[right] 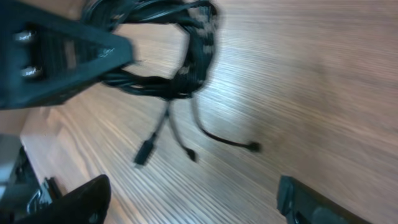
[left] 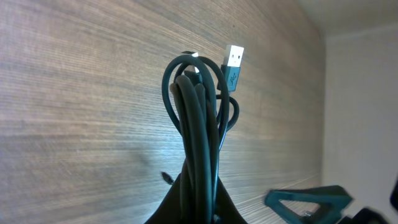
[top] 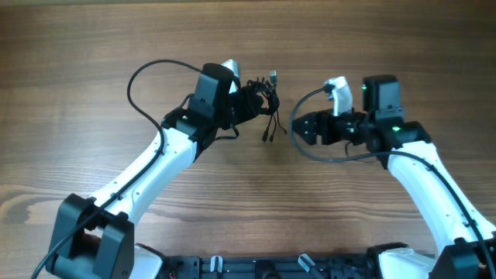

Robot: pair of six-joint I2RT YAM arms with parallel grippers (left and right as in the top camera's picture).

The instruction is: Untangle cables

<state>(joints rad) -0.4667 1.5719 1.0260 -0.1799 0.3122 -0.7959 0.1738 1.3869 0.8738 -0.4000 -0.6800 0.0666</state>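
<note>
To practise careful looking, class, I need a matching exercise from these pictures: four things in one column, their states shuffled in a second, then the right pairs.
Things
1 left gripper
2 right gripper
3 cable bundle
4 USB plug

States
a silver, sticking out of the bundle
b open, holding nothing
c shut on the bundle
d black, tangled, loose ends trailing out

Pairs: 1-c, 2-b, 3-d, 4-a

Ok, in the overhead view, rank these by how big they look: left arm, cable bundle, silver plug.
1. left arm, by far the largest
2. cable bundle, partly hidden by the arm's end
3. silver plug, tiny
</note>
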